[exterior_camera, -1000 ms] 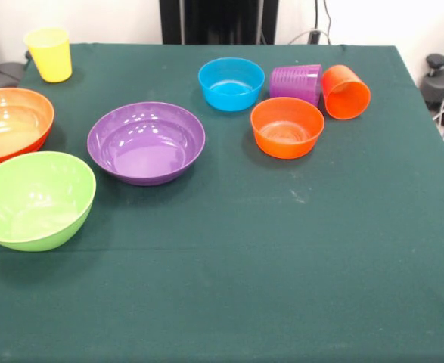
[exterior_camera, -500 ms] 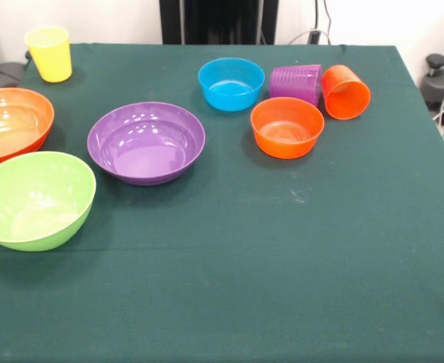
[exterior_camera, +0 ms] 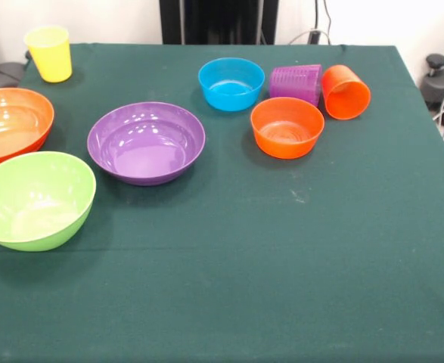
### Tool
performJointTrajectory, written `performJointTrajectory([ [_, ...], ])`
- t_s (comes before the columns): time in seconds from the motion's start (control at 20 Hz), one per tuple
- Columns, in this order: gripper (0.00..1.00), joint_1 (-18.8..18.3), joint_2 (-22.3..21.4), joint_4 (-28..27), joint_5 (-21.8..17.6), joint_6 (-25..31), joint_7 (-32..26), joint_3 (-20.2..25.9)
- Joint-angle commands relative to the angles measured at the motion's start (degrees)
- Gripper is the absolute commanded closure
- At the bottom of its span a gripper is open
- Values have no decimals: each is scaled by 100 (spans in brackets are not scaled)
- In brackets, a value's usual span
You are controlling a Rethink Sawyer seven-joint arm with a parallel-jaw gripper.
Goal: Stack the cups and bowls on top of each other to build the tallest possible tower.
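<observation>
front view, gripper: none of the arm or its pincer shows here, so i cannot tell whether it is apart or together, nor which piece lies nearest it.
front view, cups: yellow cup (exterior_camera: 48,53) stands upright, mouth up, at the far left corner of the green table (exterior_camera: 282,265); purple cup (exterior_camera: 296,82) and orange cup (exterior_camera: 346,91) lie on their sides at the far right, touching or nearly so.
orange cup axis: long axis runs roughly front to back, mouth turned toward the camera.
purple cup axis: it lies tipped, but which way its mouth faces i cannot say.
front view, bowls: all mouth up; small blue bowl (exterior_camera: 231,83) just beside the purple cup, small orange bowl (exterior_camera: 287,127) just in front of both; purple bowl (exterior_camera: 146,142) mid-left; large orange bowl (exterior_camera: 8,125) and lime green bowl (exterior_camera: 32,200) at the left edge.
tower: nothing stacked yet.
judgement: the fallen cups likely need righting or a grasp across their sides.
</observation>
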Motion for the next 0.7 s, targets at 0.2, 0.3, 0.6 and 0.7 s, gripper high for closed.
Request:
performJointTrajectory([
  [0.2,0,163,429,-63,-46,-246,-1443,1085],
  [0.3,0,313,382,252,0,-465,-1333,1034],
  [0.6,0,516,408,758,63,-624,-1322,1039],
  [0.7,0,570,435,873,110,-540,-1282,1038],
])
